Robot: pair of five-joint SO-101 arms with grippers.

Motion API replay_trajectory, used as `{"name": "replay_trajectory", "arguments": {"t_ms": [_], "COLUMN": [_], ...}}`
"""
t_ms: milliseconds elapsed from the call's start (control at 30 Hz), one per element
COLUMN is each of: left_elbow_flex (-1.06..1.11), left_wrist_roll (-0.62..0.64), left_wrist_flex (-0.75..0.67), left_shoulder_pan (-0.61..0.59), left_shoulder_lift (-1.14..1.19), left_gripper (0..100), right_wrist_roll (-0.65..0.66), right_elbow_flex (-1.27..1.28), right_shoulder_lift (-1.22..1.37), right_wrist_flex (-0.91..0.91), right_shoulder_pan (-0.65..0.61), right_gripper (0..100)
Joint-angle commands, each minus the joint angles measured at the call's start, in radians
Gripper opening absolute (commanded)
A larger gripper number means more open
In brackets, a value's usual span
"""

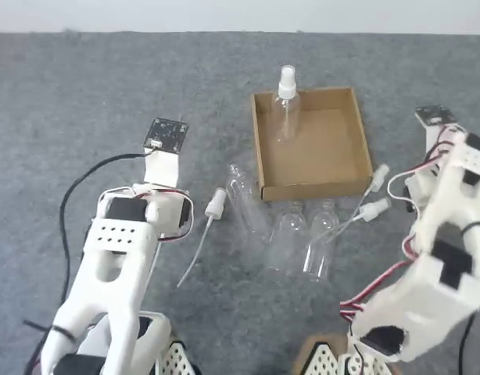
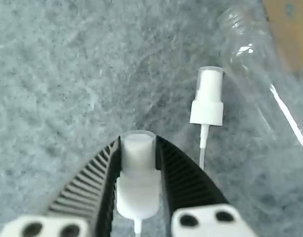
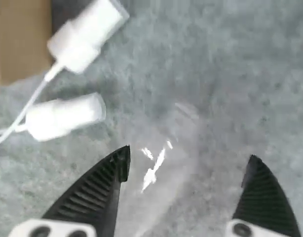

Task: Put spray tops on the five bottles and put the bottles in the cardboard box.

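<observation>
left gripper [image 2: 136, 143]: fingers closed on a spray top [image 2: 136, 177], clamped around its body, cap poking past the tips. it sits to the left of the cardboard box [image 1: 314, 190], over the grey carpet [image 1: 84, 86]. a second spray top [image 2: 207, 101] lies loose between the gripper and the box, beside an uncapped bottle [image 2: 260, 74] at the box's near-left corner. two further bottles [image 1: 287, 234] lie just beside the near wall. a capped bottle [image 1: 287, 109] lies inside the box.

right gripper [image 3: 188, 155]: fingers spread wide, gripping nothing, right of the box, near one loose top [image 3: 85, 37] and another loose top [image 3: 62, 118]. a faint clear shape shows between the fingers; cannot tell if it is a bottle.

risks, as i judge them:
- bottles lie on their sides, so a nudge from the dip tube could roll one away from the box.
- the held top's tube shows only in part, so it may miss the neck.
- with no second grip on the bottle, the top may not seat.
</observation>
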Motion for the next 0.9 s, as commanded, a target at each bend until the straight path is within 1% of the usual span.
{"name": "replay_trajectory", "arguments": {"t_ms": [0,200,400,500,600,667,867], "left_elbow_flex": [-0.004,-0.002,0.015,0.015,0.015,0.015,0.015], "left_wrist_roll": [-0.006,-0.005,-0.008,-0.008,-0.008,-0.008,-0.009], "left_wrist_flex": [-0.031,-0.048,-0.051,-0.051,-0.051,-0.051,-0.051], "left_shoulder_pan": [0.005,0.005,0.005,0.005,0.005,0.005,0.006], "left_shoulder_lift": [-0.044,-0.043,-0.043,-0.043,-0.043,-0.043,-0.043], "left_gripper": [1,1,1,1,1,1,1], "right_wrist_roll": [-0.018,-0.026,-0.201,-0.253,-0.287,-0.316,-0.4], "right_elbow_flex": [-0.135,-0.143,-0.137,-0.133,-0.126,-0.095,0.046], "right_shoulder_lift": [0.081,0.085,-0.028,-0.093,-0.125,-0.127,-0.127], "right_wrist_flex": [0.065,0.079,0.102,0.16,0.174,0.142,-0.038], "right_shoulder_pan": [-0.019,-0.016,-0.016,-0.016,-0.001,0.012,0.054], "right_gripper": [22.4,22.0,22.0,22.1,22.1,22.1,22.1]}}
